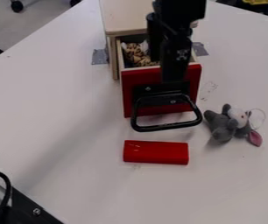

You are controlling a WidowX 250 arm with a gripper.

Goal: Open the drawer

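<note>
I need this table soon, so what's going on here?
The robot's black claw hangs at the red front of a wooden drawer, above its black looped handle. The drawer stands open, with spotted plush showing inside. On the white table lie an oblong red block and a grey plush toy.

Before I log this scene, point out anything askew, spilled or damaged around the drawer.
I see nothing spilled or broken. Slightly odd: the gray plush toy lies toppled on the table, right of the open drawer in the picture, and faint dark marks smudge the tabletop beside the drawer's front.
</note>
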